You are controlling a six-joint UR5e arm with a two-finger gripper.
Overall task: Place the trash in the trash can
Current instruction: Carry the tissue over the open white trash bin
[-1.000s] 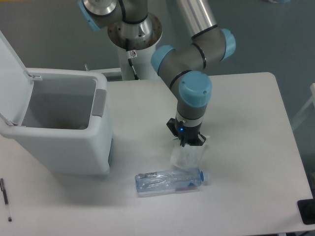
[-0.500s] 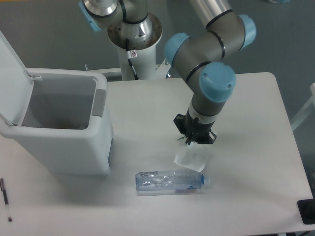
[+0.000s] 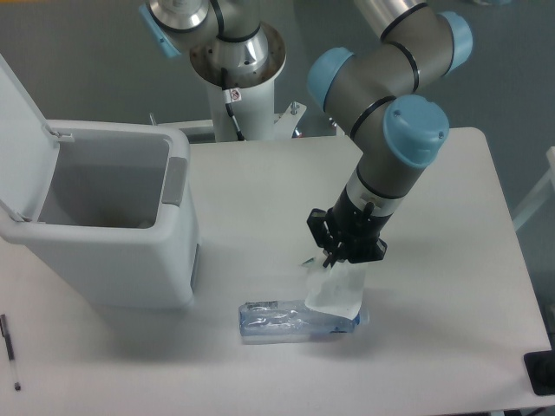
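Observation:
My gripper [image 3: 334, 258] is shut on the top edge of the crumpled white wrapper [image 3: 334, 290], which hangs from it above the table. Just below and in front lies the crushed clear bottle [image 3: 290, 321] with its pale blue cap to the right; the wrapper's lower edge overlaps it in this view. The trash can [image 3: 113, 260] stands at the left of the table with its white lid swung open and its inside showing.
A thin black pen [image 3: 9, 349] lies near the table's front left corner. A dark flat object [image 3: 542, 373] sits at the front right edge. The robot's base column [image 3: 236, 78] rises behind the table, right of the can.
The gripper has risen and shifted slightly right and toward the front, lifting the wrapper off the table. The arm's wrist and elbow have swung right. The bottle has stayed put.

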